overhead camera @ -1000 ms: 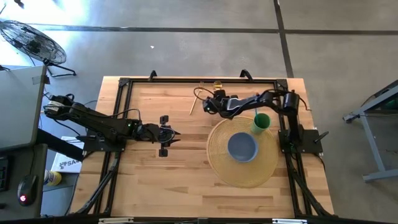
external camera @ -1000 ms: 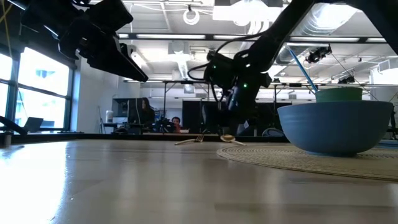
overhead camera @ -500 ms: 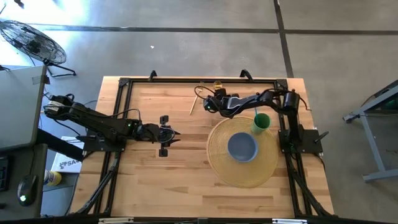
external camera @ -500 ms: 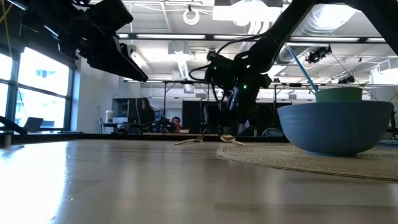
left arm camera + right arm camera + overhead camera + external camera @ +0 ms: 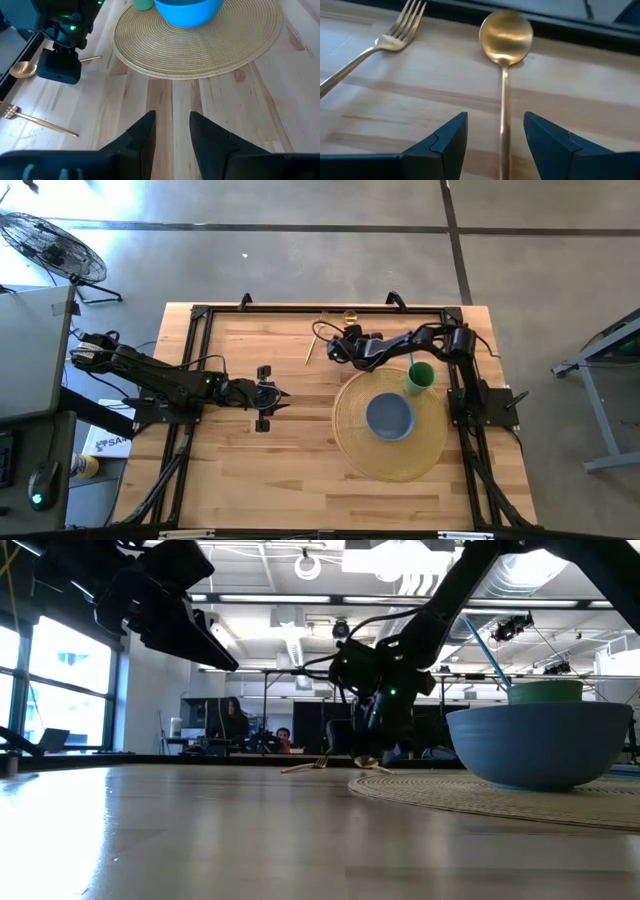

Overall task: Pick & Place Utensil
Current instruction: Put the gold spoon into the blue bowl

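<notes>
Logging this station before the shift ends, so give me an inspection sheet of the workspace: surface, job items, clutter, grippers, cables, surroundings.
Surface: wooden table, black frame around it.
Job's things: gold spoon and gold fork lying flat at the far edge; woven mat carrying blue bowl and green cup.
Clutter: nothing seen.
Grippers: right gripper open, low, straddling the spoon handle; left gripper open, empty, at table middle.
Cables: a loop beside the right gripper.
Surroundings: floor fan; people beyond the table.

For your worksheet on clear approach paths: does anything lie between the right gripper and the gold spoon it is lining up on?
Nothing visible does. The right gripper is open, its fingers on either side of the gold spoon handle, with bare wood between them. The gold fork lies off to one side, apart from the spoon.
</notes>
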Available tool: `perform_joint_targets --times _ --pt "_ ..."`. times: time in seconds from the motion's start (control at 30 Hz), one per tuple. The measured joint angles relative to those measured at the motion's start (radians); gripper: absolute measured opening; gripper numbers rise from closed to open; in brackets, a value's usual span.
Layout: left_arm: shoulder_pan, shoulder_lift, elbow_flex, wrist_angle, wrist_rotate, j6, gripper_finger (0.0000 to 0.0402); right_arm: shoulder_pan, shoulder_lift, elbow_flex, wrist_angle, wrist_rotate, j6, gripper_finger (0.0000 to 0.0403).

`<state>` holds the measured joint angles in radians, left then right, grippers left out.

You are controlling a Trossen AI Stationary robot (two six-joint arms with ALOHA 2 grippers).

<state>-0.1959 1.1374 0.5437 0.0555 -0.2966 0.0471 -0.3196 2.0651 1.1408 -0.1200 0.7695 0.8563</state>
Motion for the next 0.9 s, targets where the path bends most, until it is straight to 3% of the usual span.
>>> perform_joint_targets --times 0.33,0.7,0.9 --pt "0.0 0.0 0.0 0.001 0.0 0.0 0.0115 -0.014 0.035 0.003 0.006 -0.05 0.061 0.0177" --pt "0.0 0.0 0.0 0.003 0.0 0.0 0.0115 -0.005 0.035 0.003 0.016 -0.061 0.058 0.0089" --pt "0.0 0.0 0.0 0.003 0.0 0.0 0.0115 -0.002 0.035 0.002 0.016 -0.061 0.059 0.0062"
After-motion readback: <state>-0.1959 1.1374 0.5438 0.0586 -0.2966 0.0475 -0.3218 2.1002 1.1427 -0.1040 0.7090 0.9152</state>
